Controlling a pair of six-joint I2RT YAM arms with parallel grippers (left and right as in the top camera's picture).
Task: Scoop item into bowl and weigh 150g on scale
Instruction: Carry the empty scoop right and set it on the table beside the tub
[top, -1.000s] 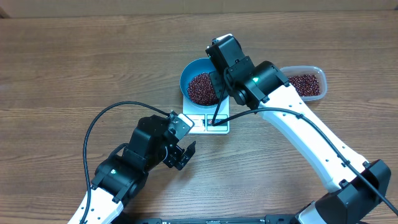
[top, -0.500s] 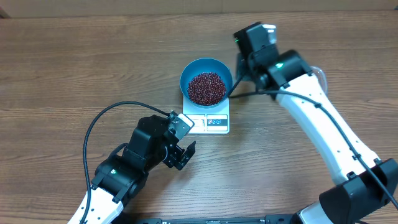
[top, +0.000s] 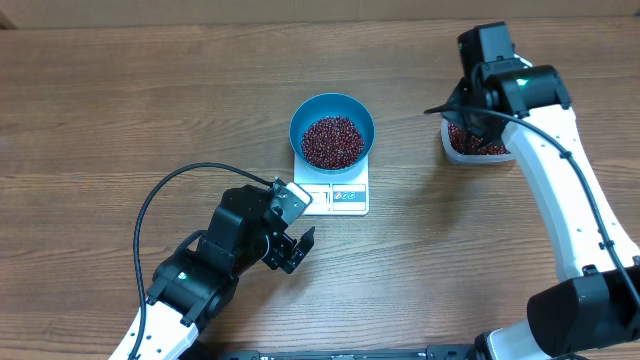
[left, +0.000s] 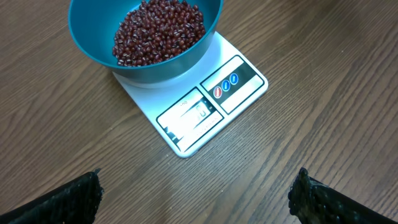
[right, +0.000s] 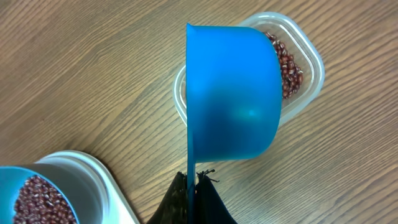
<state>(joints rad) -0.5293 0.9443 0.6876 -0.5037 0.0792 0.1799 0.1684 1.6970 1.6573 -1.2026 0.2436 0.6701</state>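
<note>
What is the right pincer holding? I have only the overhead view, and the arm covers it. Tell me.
Observer: The right pincer is shut on the thin handle of a blue scoop.
Operator: Tell me where the scoop sits against the tub.
Observer: It hangs over the clear tub and hides most of the beans in it. The scoop is turned on edge, so its inside is out of sight.
Operator: Now read me the scale.
Observer: In the left wrist view the scale display is too blurred to read. One red and two blue buttons sit beside it.
</note>
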